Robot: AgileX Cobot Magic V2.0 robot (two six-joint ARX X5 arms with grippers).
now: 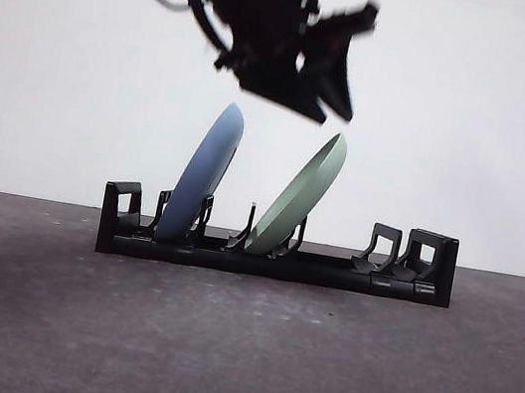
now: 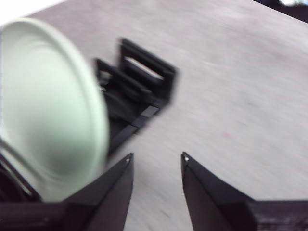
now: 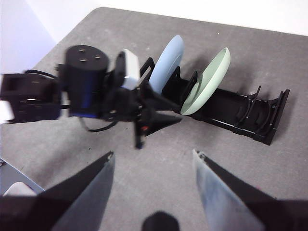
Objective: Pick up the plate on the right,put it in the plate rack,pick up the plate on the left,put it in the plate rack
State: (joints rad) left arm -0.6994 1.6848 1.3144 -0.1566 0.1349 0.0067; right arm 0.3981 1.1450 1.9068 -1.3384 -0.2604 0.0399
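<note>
While both plates already lean in their slots, the step in hand looks like a clean retreat, and it wants care more than speed; the grey desk (image 1: 236, 354) carries the plate rack (image 1: 331, 271), long and low, with the blue plate (image 1: 203, 174) towards one end and the green plate (image 1: 301, 195) in the next slots along, each tilted against its prongs; the left gripper (image 1: 324, 84) hangs just above the green plate's rim, its fingers (image 2: 118, 185) apart and holding nothing; I judge it should lift straight up and away so no finger clips that rim and tips the plate; the right gripper (image 3: 153, 159) waits well back, fingers spread and empty.
</note>
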